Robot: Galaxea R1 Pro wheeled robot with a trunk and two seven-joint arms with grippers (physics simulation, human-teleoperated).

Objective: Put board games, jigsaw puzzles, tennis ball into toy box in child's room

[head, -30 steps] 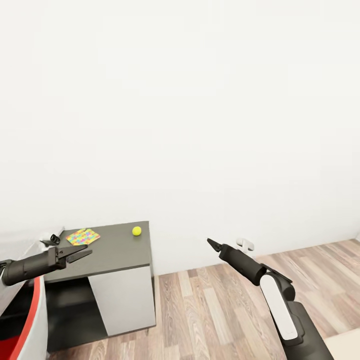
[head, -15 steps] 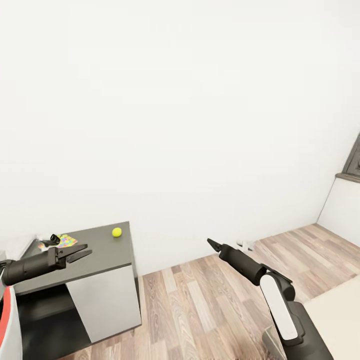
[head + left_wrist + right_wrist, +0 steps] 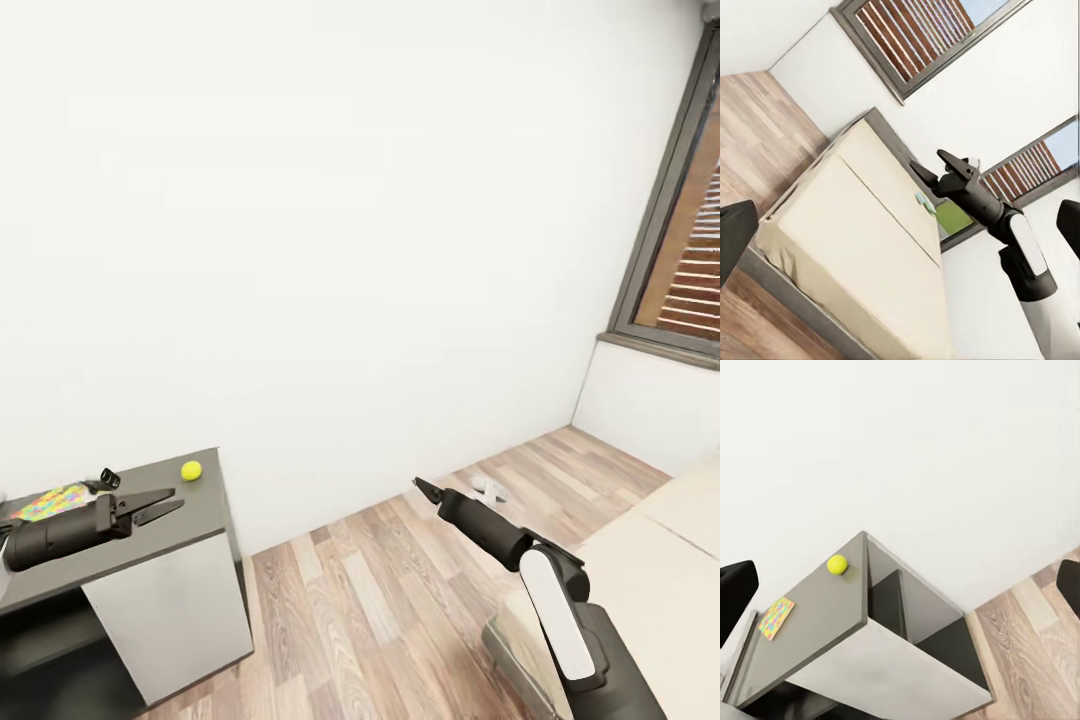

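A yellow tennis ball (image 3: 191, 470) (image 3: 837, 564) lies near the corner of a dark grey cabinet (image 3: 120, 555) (image 3: 832, 607). A bright jigsaw puzzle (image 3: 45, 503) (image 3: 775, 617) lies flat further along the same top. My left gripper (image 3: 178, 499) hovers open in mid-air in front of the cabinet. My right gripper (image 3: 425, 489) (image 3: 934, 163) hangs open over the floor, empty. In the left wrist view the cream bed (image 3: 847, 225) carries a small blue box (image 3: 921, 199) and a green one (image 3: 954, 217) on its far side. The toy box is out of view.
Wooden floor (image 3: 380, 590) lies between the cabinet and the bed (image 3: 650, 570). A white wall (image 3: 350, 250) stands behind, with a dark-framed window (image 3: 690, 240) at the right. A pale strip (image 3: 741, 656), perhaps the table, adjoins the cabinet.
The head view has swung to the right: the cabinet slid toward the left edge, and the window and bed came into sight. Both arms keep their pose, grippers still open.
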